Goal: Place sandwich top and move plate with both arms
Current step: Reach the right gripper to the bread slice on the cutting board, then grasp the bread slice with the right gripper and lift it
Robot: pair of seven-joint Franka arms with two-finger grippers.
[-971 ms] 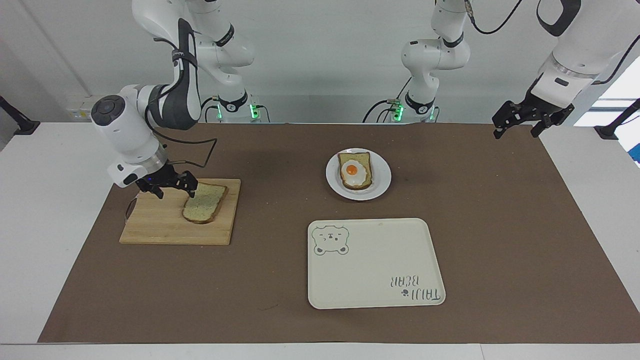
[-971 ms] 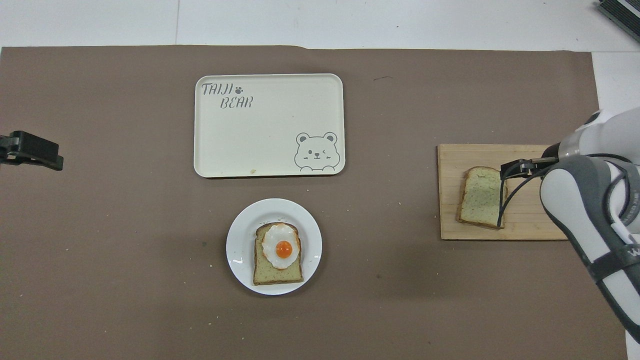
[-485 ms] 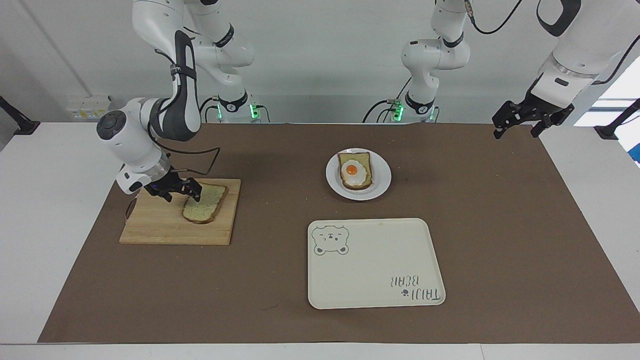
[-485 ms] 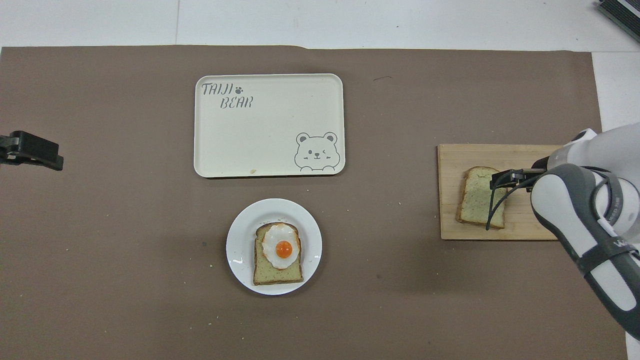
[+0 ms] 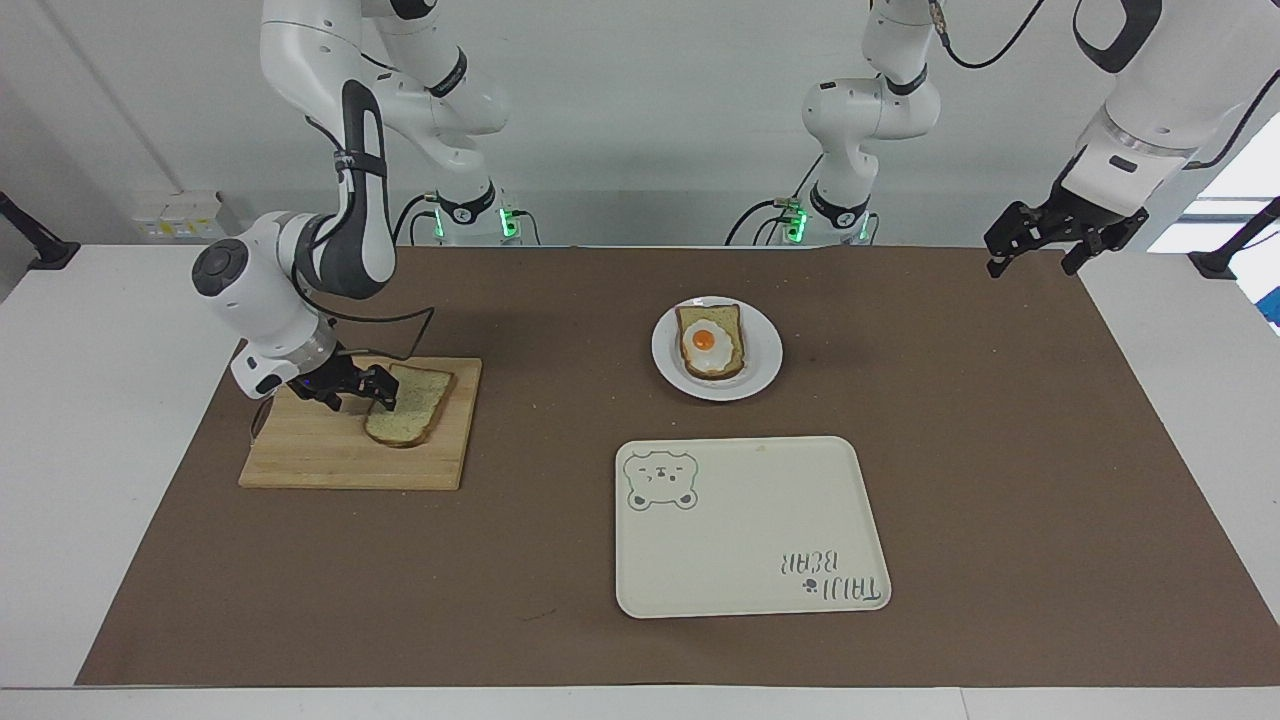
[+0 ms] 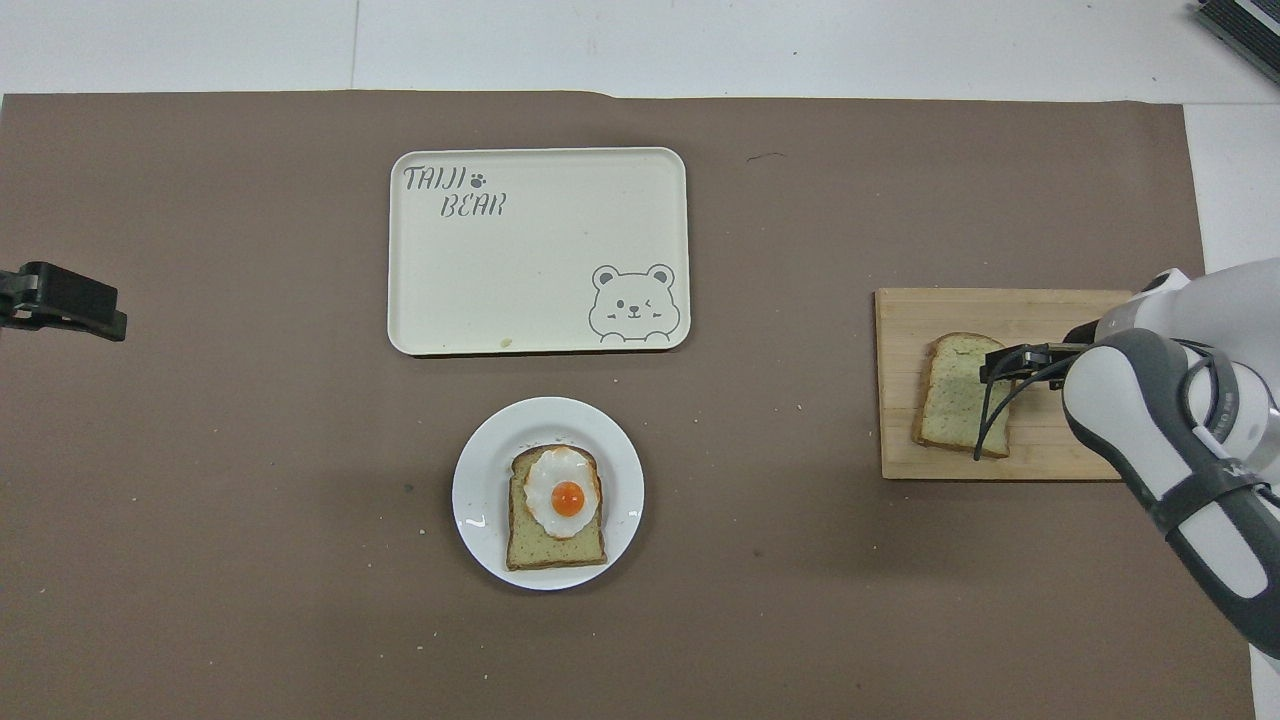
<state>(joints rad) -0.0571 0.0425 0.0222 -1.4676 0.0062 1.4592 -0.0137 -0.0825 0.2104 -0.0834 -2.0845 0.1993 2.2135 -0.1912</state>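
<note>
tray | text: "TAIJI BEAR" | paw print, bear face drawing

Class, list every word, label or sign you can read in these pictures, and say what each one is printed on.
"TAIJI BEAR", with a small paw print after "TAIJI": on the cream tray, in the corner diagonally across from its winking bear drawing; upside down in the facing view.
Marking on the right arm's dark band: too small to read.
Nothing readable on the plate, the cutting board or the bread.

Left gripper cut off at overhead view's edge.
</note>
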